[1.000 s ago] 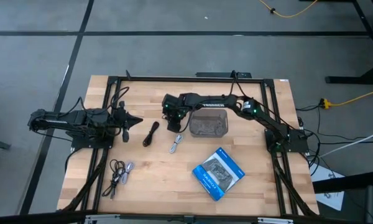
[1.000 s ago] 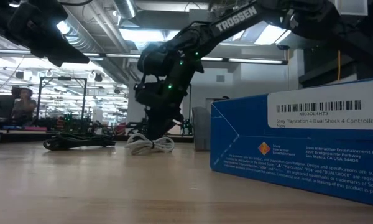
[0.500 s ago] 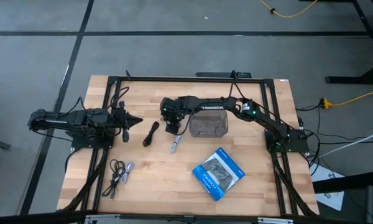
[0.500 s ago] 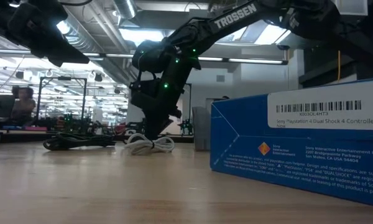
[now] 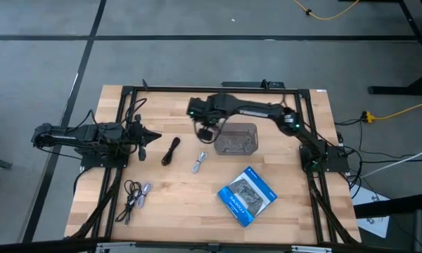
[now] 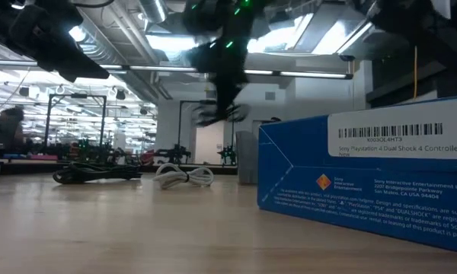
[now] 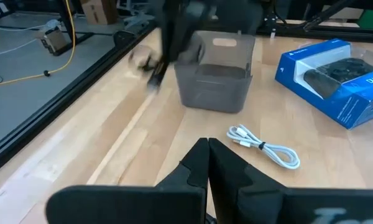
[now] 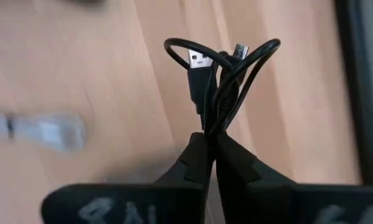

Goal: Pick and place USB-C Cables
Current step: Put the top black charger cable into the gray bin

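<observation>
My right gripper (image 5: 207, 129) hangs above the table beside the grey bin (image 5: 236, 139), on its left side, shut on a small black cable bundle (image 8: 221, 68) whose loops and plug show in the right wrist view. In the low view it is a blur high up (image 6: 222, 106). My left gripper (image 5: 146, 138) waits shut near the table's left side (image 7: 208, 146). On the wood lie a black coiled cable (image 5: 170, 150), a white cable (image 5: 200, 162) and a black cable with silver plugs (image 5: 135, 195). My right gripper pinches the black cable bundle between its two fingers at the gathered end of its loops (image 8: 207, 127). The bundle is lifted clear of the table. Its loops and a USB plug (image 8: 198, 62) stick out beyond the fingertips.
A blue printed packet (image 5: 247, 195) lies near the table's near right part and fills the low view's right side (image 6: 365, 183). The grey bin looks empty. Black frame rails run along the table's edges (image 5: 211, 88).
My right gripper has risen from the table next to the white cable, carrying the black cable bundle up clear of the wood, and has moved toward the far edge, beside the grey bin's left end. The white cable and the other cables have stayed where they were.
</observation>
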`<state>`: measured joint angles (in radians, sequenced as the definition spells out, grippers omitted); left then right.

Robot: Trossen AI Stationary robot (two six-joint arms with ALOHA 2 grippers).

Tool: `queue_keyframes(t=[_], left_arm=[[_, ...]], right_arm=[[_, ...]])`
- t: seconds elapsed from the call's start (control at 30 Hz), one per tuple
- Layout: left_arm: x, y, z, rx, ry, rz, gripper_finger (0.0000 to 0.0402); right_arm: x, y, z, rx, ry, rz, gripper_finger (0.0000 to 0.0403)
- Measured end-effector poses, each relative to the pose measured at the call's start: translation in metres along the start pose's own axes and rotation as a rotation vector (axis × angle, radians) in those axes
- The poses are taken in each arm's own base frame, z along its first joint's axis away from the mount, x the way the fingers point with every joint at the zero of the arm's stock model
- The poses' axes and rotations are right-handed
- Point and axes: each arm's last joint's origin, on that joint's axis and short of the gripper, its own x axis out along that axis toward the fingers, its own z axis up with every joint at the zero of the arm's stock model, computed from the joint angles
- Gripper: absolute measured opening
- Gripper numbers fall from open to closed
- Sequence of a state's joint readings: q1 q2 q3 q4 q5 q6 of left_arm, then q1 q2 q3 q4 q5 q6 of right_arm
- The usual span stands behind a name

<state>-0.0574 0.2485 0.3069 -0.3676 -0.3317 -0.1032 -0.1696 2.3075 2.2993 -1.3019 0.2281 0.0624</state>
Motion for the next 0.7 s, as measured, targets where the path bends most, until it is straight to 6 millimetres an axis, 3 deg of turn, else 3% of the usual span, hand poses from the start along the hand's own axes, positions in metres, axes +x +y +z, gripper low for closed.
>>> queue_keyframes(t=[0.23,0.33,0.47,0.6,0.7], left_arm=[[0.0,0.0,-0.001,0.002,0.007,0.001,0.0],[0.0,0.0,-0.001,0.003,0.008,0.0,0.0],[0.0,0.0,-0.001,0.004,0.011,0.001,0.0],[0.0,0.0,-0.002,0.006,0.017,0.002,0.0],[0.0,0.0,-0.002,0.006,0.017,0.002,0.0]], right_arm=[[-0.069,0.002,-0.033,0.054,0.072,-0.102,0.0017],[-0.082,0.01,-0.041,0.037,0.07,-0.093,0.0017],[-0.078,0.018,-0.056,0.037,0.115,-0.069,0.0017],[-0.052,0.022,-0.077,0.085,0.183,-0.086,0.0017],[-0.039,0.023,-0.093,0.095,0.13,-0.065,0.0017]])
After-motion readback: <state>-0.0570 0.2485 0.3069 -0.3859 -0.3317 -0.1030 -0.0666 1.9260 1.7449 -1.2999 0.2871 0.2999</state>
